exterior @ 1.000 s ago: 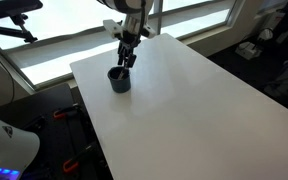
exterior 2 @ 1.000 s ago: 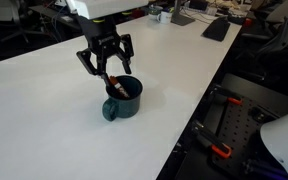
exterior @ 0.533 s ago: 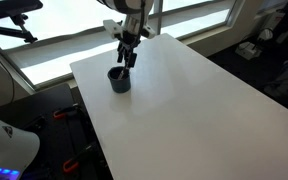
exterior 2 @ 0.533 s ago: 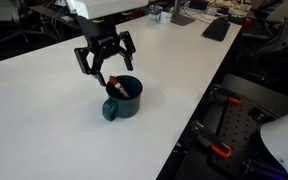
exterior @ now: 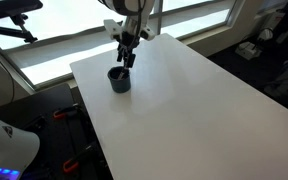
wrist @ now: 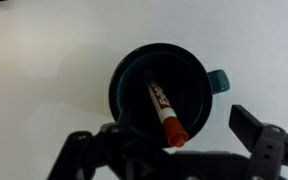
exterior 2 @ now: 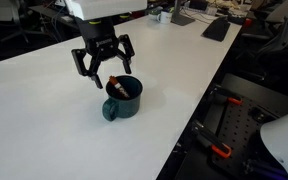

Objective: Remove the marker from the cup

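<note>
You are holding the jaws released and spread wide, gripping nothing, and they are hovering just above the dark teal mug [exterior 2: 125, 108] in both exterior views [exterior: 119, 83]. In the wrist view the black fingers [wrist: 256, 130] are standing apart on either side of the mug's rim [wrist: 189, 60], clear of it. The reddish-orange marker [wrist: 164, 110] is sitting inside the mug, leaning at a slant, with its bright end lying toward the rim on the jaws' side and its darker end pointing down into the mug. In an exterior view one reddish end [exterior 2: 113, 87] is just showing at the rim beneath the jaws. The mug is standing upright on the white counter [exterior 2: 44, 125], its small handle [wrist: 218, 80] sticking out sideways.
</note>
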Motion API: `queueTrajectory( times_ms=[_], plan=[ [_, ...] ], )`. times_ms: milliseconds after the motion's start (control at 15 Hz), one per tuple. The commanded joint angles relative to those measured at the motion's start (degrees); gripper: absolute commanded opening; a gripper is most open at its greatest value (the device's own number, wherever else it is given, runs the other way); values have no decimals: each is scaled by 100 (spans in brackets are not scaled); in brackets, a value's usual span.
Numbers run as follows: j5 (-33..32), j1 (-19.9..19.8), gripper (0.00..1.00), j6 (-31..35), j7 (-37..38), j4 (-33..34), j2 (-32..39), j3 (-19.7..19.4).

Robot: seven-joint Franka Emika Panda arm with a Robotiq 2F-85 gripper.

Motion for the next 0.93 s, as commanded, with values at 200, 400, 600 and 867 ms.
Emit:
queueTrajectory(
  times_ms=[200, 400, 600, 867],
  plan=[
    [402, -1, 100, 665, -208, -97, 7, 15],
    [415, 15, 100, 687, -239, -95, 25, -2],
    [397, 18, 74, 706, -273, -95, 30, -5],
    [401, 10, 42, 718, -348, -93, 34, 2]
  ],
)
